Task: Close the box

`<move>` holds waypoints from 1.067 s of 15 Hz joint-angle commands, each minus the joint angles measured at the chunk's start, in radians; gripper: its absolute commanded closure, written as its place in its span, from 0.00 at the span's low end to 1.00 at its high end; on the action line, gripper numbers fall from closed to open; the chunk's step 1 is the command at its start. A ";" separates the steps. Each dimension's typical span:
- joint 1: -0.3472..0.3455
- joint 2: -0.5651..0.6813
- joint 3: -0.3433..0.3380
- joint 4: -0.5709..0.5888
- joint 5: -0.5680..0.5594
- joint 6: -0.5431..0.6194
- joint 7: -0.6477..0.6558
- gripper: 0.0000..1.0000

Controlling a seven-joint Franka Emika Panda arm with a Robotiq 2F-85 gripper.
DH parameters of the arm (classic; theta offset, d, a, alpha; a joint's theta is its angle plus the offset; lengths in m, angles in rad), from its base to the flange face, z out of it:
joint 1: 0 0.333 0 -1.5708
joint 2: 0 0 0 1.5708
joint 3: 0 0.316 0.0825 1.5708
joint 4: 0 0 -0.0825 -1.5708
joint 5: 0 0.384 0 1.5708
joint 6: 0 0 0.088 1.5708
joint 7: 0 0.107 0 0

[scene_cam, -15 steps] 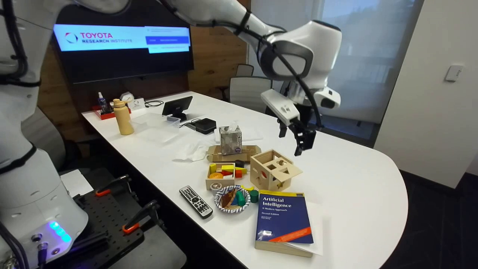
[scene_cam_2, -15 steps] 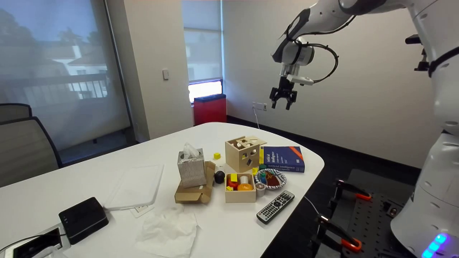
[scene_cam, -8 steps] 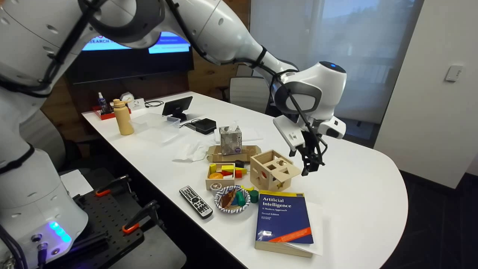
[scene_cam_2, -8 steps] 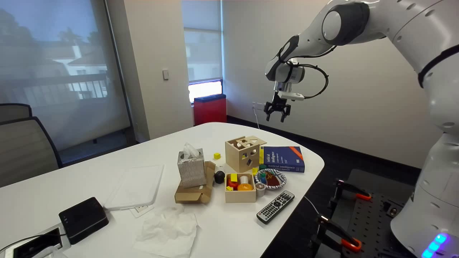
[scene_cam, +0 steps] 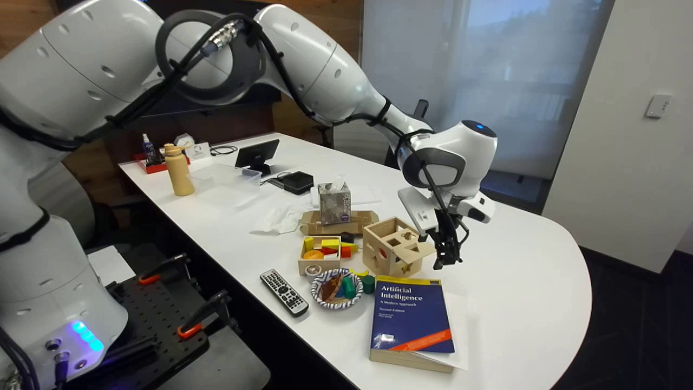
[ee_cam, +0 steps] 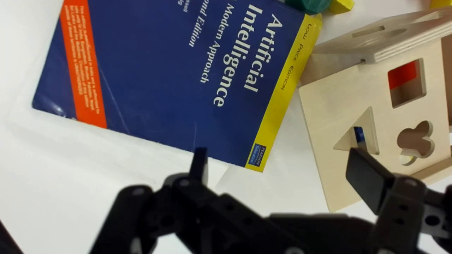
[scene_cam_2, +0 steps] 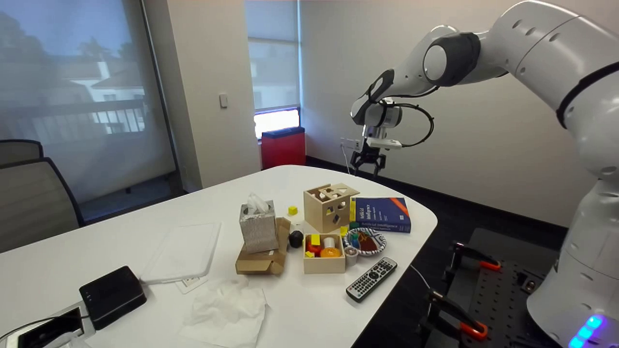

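Have a black two-finger gripper [scene_cam: 448, 264] pointing down over a white table [scene_cam: 520, 303], at the end of a glossy white jointed arm [scene_cam: 325, 65]. Can see both fingers [ee_cam: 369, 180] well apart in the wrist view. Find the small, roughly square, pale natural-wood box [scene_cam: 381, 260] upright on the table, near the gripper, just beside a thick blue book [ee_cam: 159, 70] with a yellow strip and an orange band. Note a thin wooden lid [ee_cam: 385, 121] with cut-out shapes, partway off the top of the box, jutting past a wall toward the gripper and leaving part of the interior uncovered. Make out a gap between gripper and lid [scene_cam_2: 351, 192] in an exterior view. In the wrist view, see one finger overlapping the lid and the other just overlapping the book's edge. Have the fingers higher than the lid.
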 commanded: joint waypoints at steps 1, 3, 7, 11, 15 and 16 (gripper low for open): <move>-0.016 0.076 0.023 0.118 -0.034 -0.064 0.059 0.00; -0.017 0.106 0.024 0.152 -0.043 -0.082 0.081 0.00; -0.016 0.157 0.014 0.215 -0.060 -0.096 0.148 0.00; -0.007 0.195 -0.003 0.260 -0.083 -0.084 0.238 0.00; -0.005 0.222 -0.007 0.298 -0.110 -0.091 0.298 0.00; 0.001 0.222 -0.013 0.293 -0.099 -0.087 0.301 0.00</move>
